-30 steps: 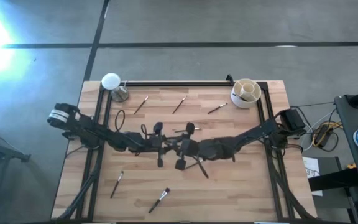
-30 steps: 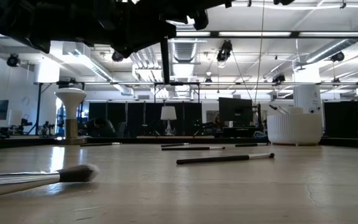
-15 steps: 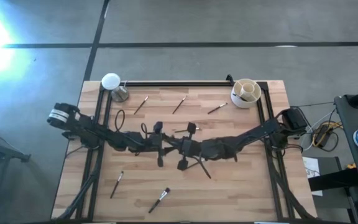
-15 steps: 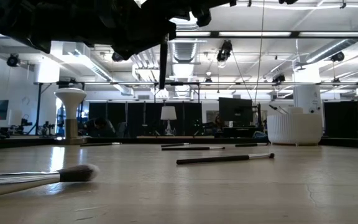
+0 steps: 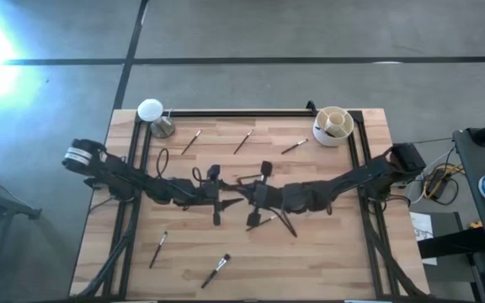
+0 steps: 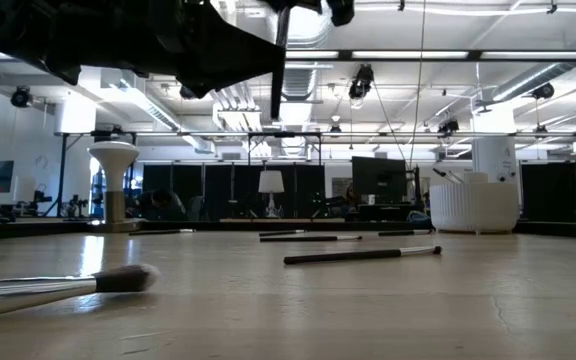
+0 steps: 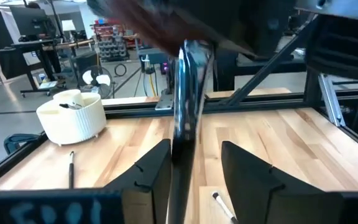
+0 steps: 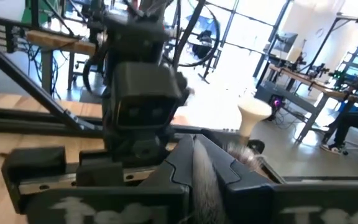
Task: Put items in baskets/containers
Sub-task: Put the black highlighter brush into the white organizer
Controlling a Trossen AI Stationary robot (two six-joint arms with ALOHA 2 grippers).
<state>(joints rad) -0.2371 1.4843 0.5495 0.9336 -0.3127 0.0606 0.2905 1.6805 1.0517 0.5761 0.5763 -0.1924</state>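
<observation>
Note the cup point(image 5: 333, 125) at the bench's point(image 5: 327, 252) corner holding brushes; right claw point(image 5: 244, 200) grips a brush point(image 7: 185, 93), left claw point(image 5: 223, 204) partly open.

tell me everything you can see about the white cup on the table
The cup is round and cream-white, plastic by its look, with a vertically ribbed outer wall and dividers inside. It stands upright at the far right corner of the wooden table, close to the black frame rail. A few dark brush ends show inside it. Nothing but the table touches it from outside.
</observation>
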